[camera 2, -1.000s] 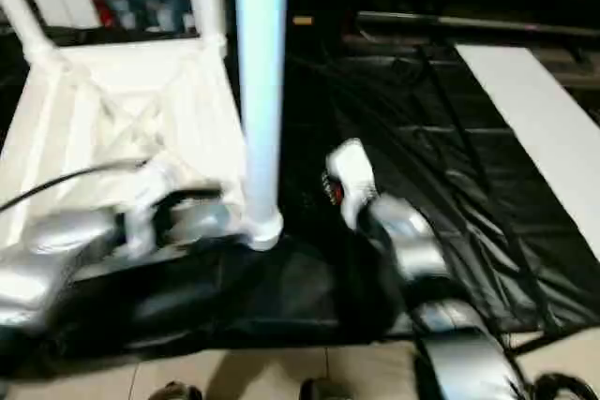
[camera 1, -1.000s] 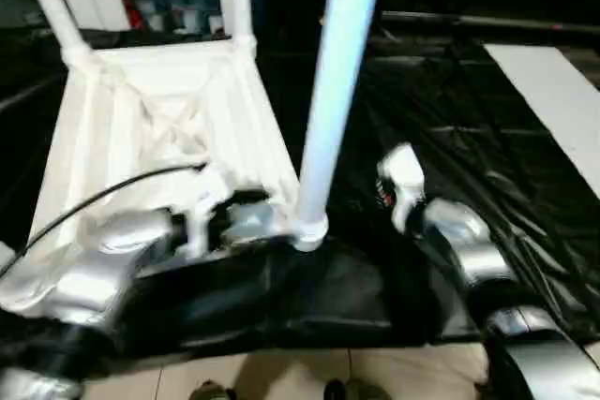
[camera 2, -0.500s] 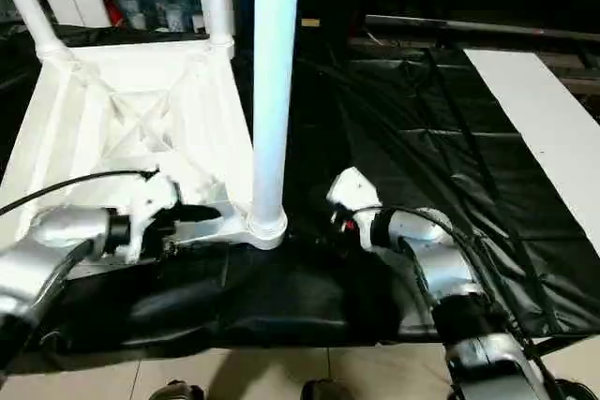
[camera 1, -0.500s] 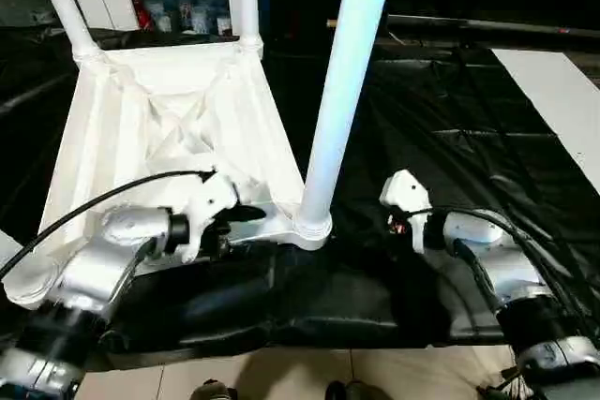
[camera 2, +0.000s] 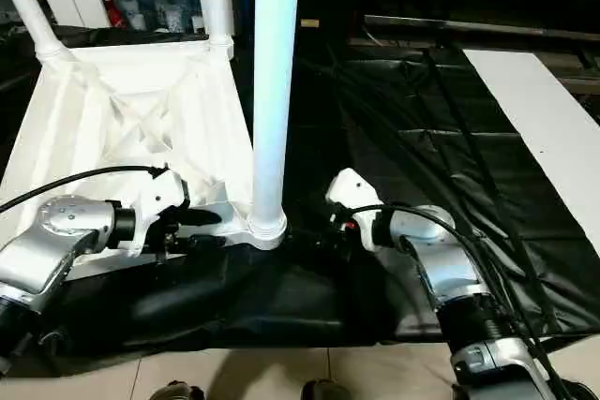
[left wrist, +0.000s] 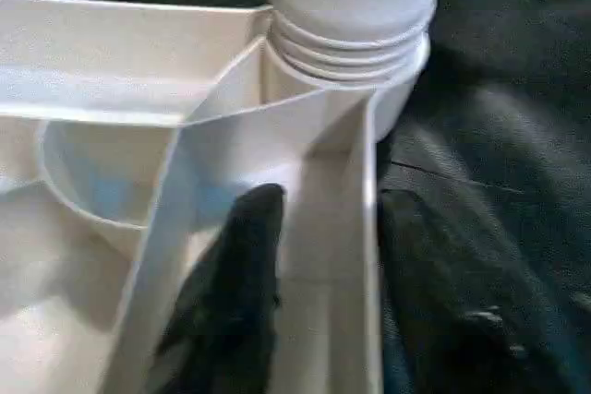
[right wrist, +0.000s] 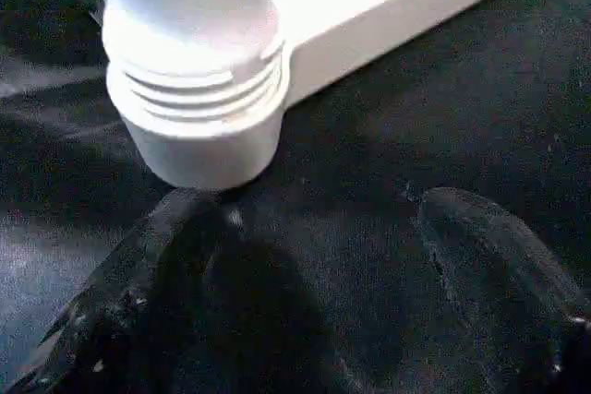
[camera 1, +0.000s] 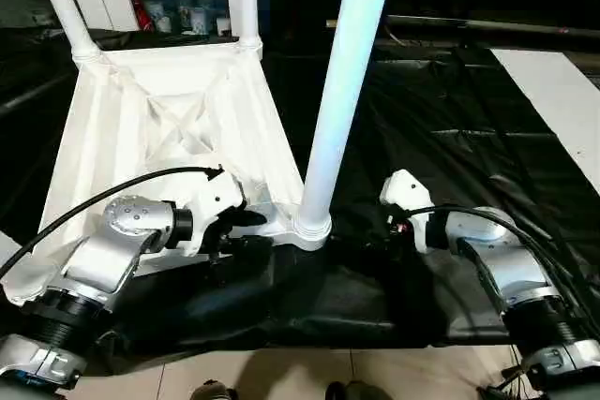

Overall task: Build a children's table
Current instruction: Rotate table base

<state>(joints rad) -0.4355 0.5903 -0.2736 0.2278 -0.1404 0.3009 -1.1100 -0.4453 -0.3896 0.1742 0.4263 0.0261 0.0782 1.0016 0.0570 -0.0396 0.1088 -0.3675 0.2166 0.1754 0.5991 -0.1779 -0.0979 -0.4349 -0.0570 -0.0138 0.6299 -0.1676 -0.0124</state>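
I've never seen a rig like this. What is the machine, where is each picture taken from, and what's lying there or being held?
It is a humanoid robot with two silver arms. Two pictures look down from its head; the other two look along each wrist. An upside-down white tabletop lies on black sheeting, with three legs standing in its corner sockets. The left end effector straddles the tabletop's near rim, one finger inside and one outside, beside the nearest leg. The right end effector is open just short of that leg's socket, holding nothing.

Left claw [camera 1: 246, 229] at tabletop [camera 1: 169, 128] rim
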